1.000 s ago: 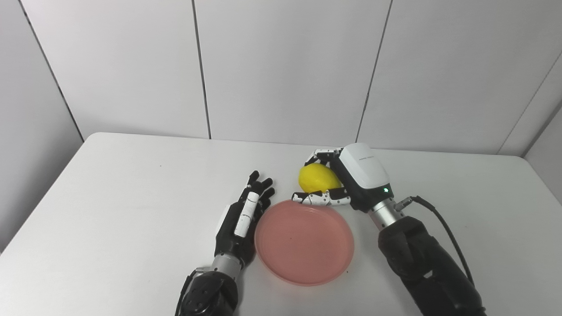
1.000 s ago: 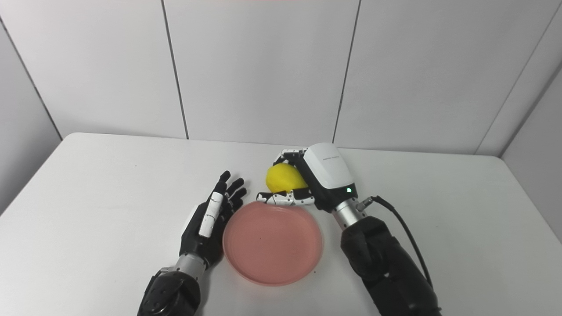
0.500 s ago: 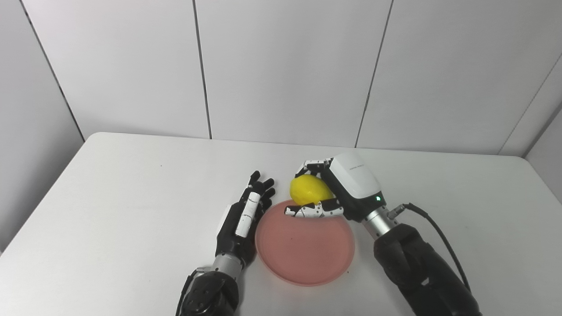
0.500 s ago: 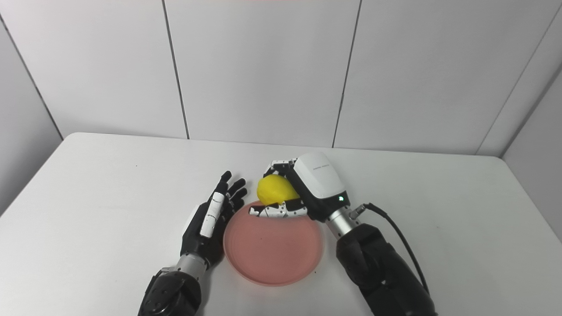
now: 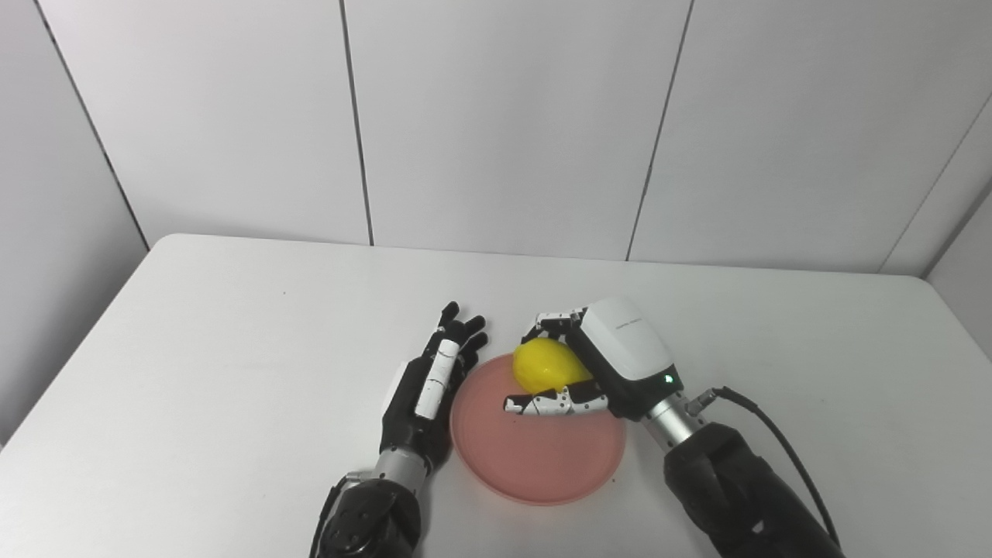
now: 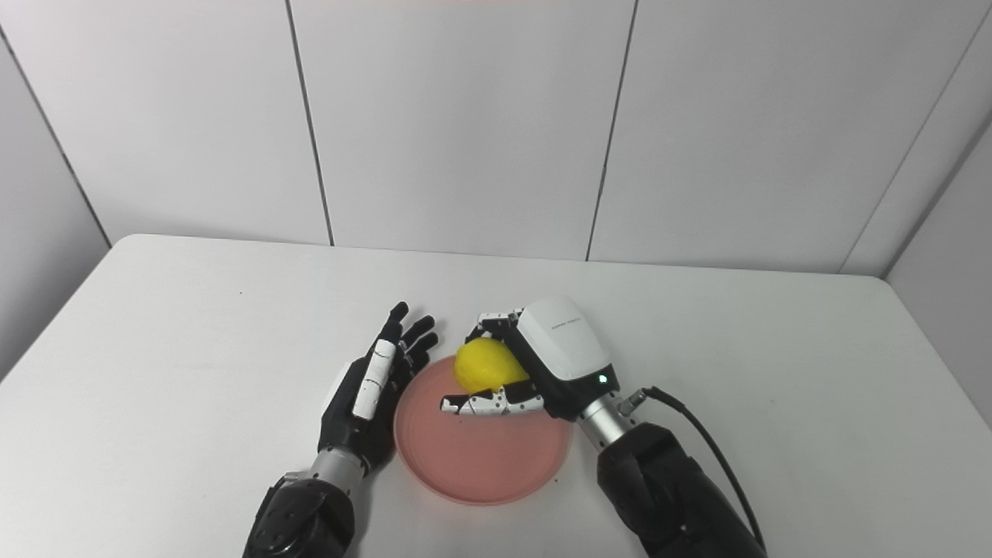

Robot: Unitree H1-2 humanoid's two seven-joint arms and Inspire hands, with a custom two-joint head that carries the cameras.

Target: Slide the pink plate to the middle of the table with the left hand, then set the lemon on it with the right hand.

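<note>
Right hand (image 5: 597, 364) gripping lemon (image 5: 545, 366) over pink plate (image 5: 538, 459), left hand (image 5: 426, 391) beside

The right hand (image 5: 597, 368), closed around the lemon (image 5: 545, 366), comes nearer and lower, from beyond the plate (image 5: 542, 465) to over its far part.

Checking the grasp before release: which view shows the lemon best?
The left eye view, slightly: the lemon shows a bit more yellow between the right hand fingers, over the pink plate. The right eye view shows the same lemon, with the hand's black palm side covering more of it.
</note>
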